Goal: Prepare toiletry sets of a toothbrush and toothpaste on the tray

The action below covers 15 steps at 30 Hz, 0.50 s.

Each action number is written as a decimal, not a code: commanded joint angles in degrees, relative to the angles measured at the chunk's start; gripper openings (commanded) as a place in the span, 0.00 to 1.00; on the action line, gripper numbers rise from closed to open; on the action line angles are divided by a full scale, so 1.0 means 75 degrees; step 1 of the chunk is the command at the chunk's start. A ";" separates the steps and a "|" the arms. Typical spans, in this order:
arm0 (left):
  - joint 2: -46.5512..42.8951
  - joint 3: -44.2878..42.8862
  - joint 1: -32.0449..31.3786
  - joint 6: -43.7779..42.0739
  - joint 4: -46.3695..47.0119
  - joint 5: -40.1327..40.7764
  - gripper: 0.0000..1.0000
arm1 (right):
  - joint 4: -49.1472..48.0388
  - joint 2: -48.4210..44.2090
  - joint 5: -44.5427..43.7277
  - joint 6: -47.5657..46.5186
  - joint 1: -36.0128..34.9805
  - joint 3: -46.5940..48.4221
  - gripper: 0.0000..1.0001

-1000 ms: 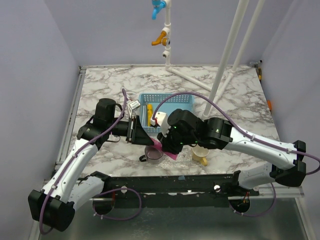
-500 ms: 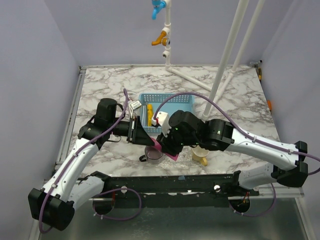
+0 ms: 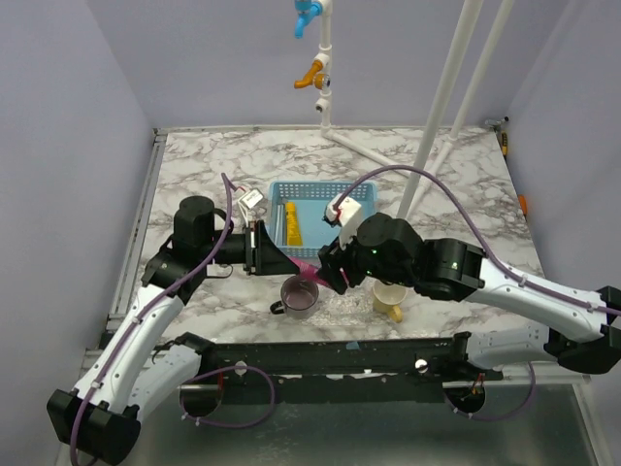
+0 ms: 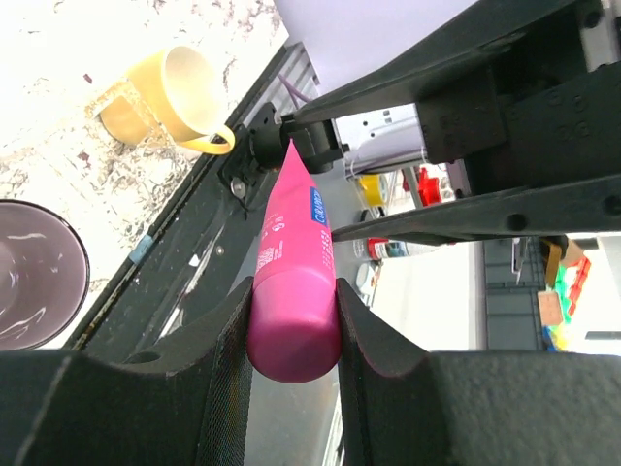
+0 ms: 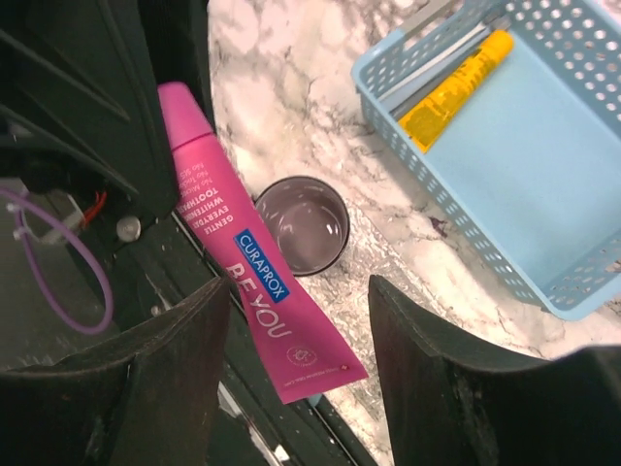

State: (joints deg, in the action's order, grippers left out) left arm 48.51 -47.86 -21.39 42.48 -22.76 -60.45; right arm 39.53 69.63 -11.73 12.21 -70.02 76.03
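Our left gripper [image 4: 291, 325] clamps the magenta-pink wedge-shaped toothpaste tube [image 5: 247, 282]. Our right gripper [image 5: 299, 311] is open; we retract it straight.

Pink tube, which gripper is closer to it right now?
Left. The left gripper clamps the pink tube at its cap end; the right gripper stands open around its flat end, apparently not touching.

Top view, centre frame: basket [image 3: 330, 216] on table [image 3: 223, 165], first toothpaste tube [image 3: 293, 225] lying inside along its left wall. Below the basket stand left mug [image 3: 298, 296] and right mug [image 3: 390, 299], well apart. Second toothpaste tube [image 3: 309, 271] sits just above the left mug, between left gripper [image 3: 288, 264] and right gripper [image 3: 335, 277].
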 commanded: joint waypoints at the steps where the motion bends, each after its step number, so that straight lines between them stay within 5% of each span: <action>1: -0.0313 0.0340 0.0094 0.0715 0.0949 0.0536 0.00 | -0.0640 -0.0423 -0.0717 0.0802 0.0333 -0.0112 0.62; 6: -0.0735 0.0534 0.0213 0.1271 0.1451 0.0911 0.00 | -0.0736 -0.0511 -0.0986 0.1799 0.0966 -0.0155 0.65; 15: -0.1635 0.1257 0.0235 0.2887 0.2844 0.1696 0.00 | -0.1724 -0.0968 0.0181 0.3299 0.1910 -0.0777 0.67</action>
State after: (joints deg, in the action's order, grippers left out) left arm 39.55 -40.36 -19.94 56.99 -8.80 -52.58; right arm 32.29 65.63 -14.63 29.98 -57.67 73.08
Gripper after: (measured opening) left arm 0.338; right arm 0.662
